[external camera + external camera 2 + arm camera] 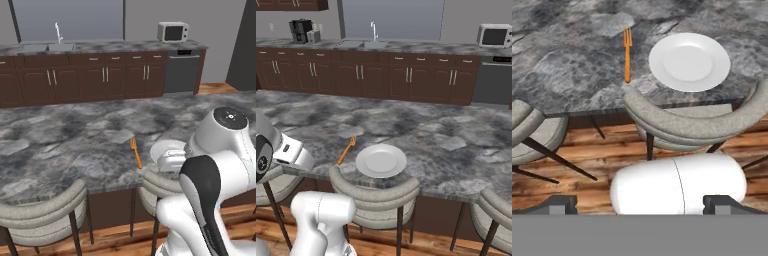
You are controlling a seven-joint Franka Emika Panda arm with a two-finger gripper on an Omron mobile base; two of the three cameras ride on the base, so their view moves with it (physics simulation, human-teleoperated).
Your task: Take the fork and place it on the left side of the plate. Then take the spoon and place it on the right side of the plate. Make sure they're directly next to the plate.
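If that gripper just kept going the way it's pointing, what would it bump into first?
Probably the chair back, which sits mid-line in the hand view, in front of the plate and fork on the counter. Depth is hard to judge.

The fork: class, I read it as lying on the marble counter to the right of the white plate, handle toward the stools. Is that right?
Not quite. The fork lies to the left of the plate, not the right, as the hand view shows. It does lie on the marble counter with its handle toward the stools.
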